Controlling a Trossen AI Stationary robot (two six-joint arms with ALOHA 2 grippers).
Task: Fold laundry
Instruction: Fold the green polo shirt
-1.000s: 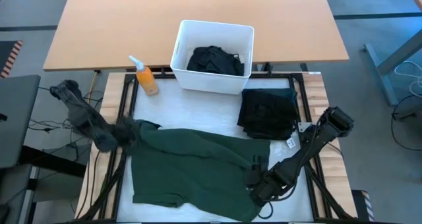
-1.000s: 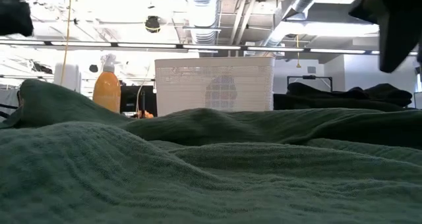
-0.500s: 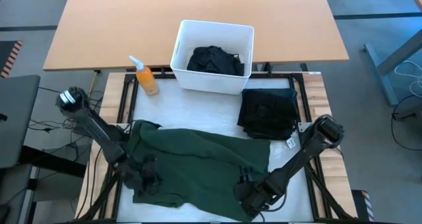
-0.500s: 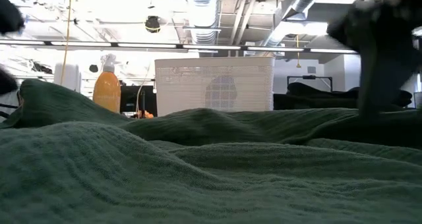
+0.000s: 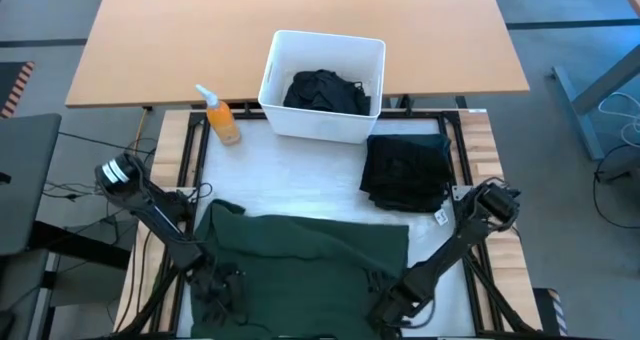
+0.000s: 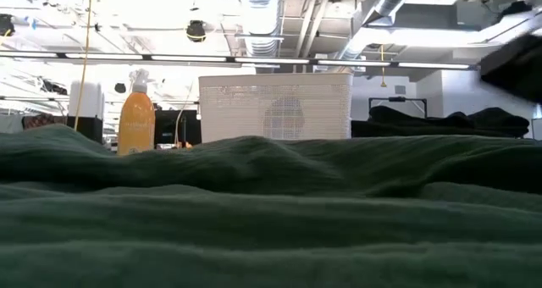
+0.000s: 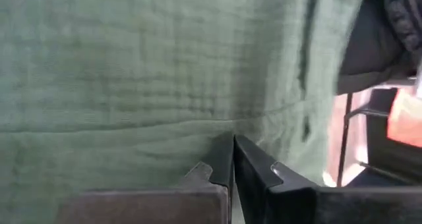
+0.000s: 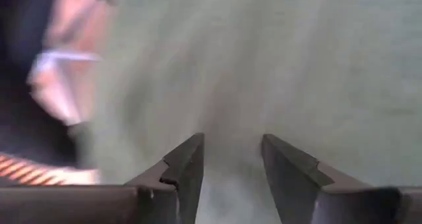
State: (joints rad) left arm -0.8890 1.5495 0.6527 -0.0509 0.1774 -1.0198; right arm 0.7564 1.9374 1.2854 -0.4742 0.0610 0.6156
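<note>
A dark green garment (image 5: pixel 300 265) lies spread over the near half of the table and fills the low view (image 6: pixel 271 212). My left gripper (image 5: pixel 215 285) is down on its left part near the table's near edge, shut, with the tips (image 7: pixel 232 140) at the cloth (image 7: pixel 132 66). My right gripper (image 5: pixel 385 308) stands open over the garment's right near part; in the right wrist view its fingers (image 8: pixel 232 141) are apart above the green cloth (image 8: pixel 297 66). I cannot tell whether it touches. My left gripper meets the green garment at its left part, close to the near edge. The shut fingertips (image 7: pixel 224 151) slant down from above into the cloth beside a crease (image 7: pixel 165 122). The fingers hide the pinch itself, so the number of layers cannot be told. The garment lies on the table.
A white bin (image 5: pixel 320 125) with black clothes (image 5: pixel 325 90) stands at the far edge, also seen in the low view (image 6: pixel 275 106). A folded black garment (image 5: pixel 405 170) lies at the far right. An orange spray bottle (image 5: pixel 222 120) stands at the far left.
My left gripper has swung from the table's left side down onto the garment's left near part. My right gripper has sunk and gone toward the near edge. The garment's far left corner has drawn in toward the near edge, and its far edge now lies straighter and flatter.
</note>
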